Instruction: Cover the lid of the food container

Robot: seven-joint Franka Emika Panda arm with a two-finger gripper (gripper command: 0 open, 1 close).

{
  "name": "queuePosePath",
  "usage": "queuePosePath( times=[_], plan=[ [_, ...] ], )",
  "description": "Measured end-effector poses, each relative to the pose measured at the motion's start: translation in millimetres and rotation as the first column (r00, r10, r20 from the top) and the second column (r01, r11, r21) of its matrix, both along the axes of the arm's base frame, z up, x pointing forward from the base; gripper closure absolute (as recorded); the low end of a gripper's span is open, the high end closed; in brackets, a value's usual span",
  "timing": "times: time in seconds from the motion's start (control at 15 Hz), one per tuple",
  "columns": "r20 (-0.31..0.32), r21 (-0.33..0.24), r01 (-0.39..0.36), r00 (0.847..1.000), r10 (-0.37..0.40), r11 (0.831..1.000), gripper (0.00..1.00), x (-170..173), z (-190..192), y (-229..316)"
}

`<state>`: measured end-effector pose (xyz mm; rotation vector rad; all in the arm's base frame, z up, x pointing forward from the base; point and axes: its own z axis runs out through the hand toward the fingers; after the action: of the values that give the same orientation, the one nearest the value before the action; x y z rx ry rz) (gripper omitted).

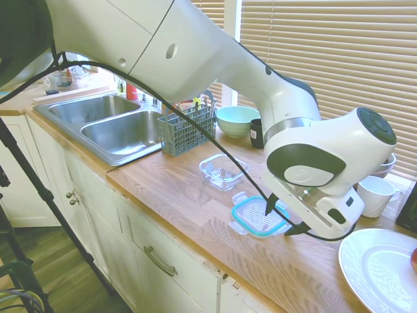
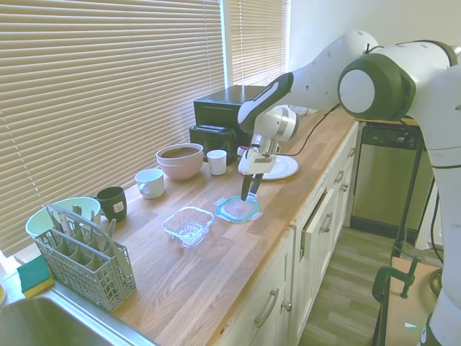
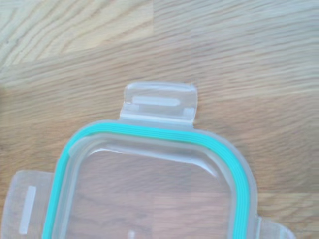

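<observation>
The lid lies flat on the wooden counter, near its front edge, apart from the empty glass container, which stands between the lid and the grey cutlery basket. The gripper hangs low over the lid; its jaws are apart. Risk: a flat lid offers little edge, so the fingers may skid off the rim or push it toward the counter's edge.
</observation>
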<state>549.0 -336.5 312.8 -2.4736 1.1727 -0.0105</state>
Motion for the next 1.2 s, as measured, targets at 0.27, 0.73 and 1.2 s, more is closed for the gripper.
queuePosePath(
  times=[0.27, 0.73, 1.2],
  plan=[
    [-0.004, 0.002, 0.007, 1.000, -0.007, 1.000, 1.00, -3, -3, -4],
    [-0.009, 0.006, 0.008, 1.000, -0.008, 1.000, 1.00, -4, -6, -5],
    [-0.004, -0.011, 0.000, 1.000, 0.000, 1.000, 1.00, -12, 6, -1]
  ],
)
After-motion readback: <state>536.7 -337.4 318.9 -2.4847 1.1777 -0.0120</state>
